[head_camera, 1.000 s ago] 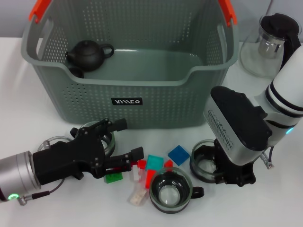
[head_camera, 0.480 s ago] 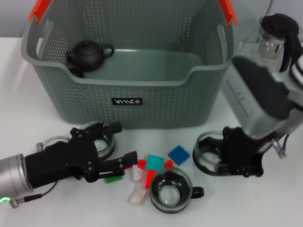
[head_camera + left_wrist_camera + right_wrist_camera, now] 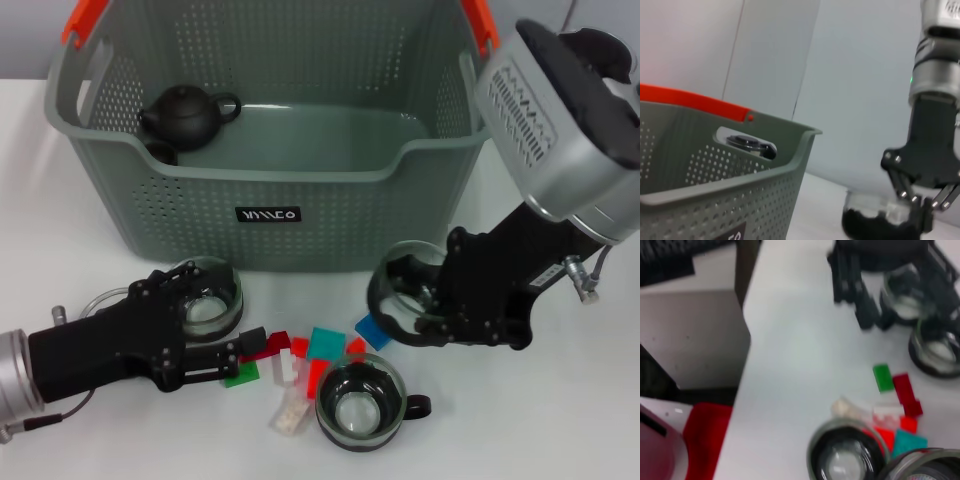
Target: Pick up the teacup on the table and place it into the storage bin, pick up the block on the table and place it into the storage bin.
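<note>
Right gripper [image 3: 425, 305]: lower right of the head view – clamped on a glass teacup [image 3: 403, 290], lifted and tilted, mouth facing up.
Storage bin [image 3: 300, 215]: directly up-frame of the cup – you need rise, then travel over its front rim.
Left gripper [image 3: 245, 355]: lower left, low over the table, open near a dark red block [image 3: 266, 342] beside the other blocks.
Right arm pose: angled down from upper right.

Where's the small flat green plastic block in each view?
Head: small flat green plastic block lies lower left of centre, beside left gripper.
Left wrist: not in it.
Right wrist: right of centre.
Shared landmark: dark red block next to it.
</note>
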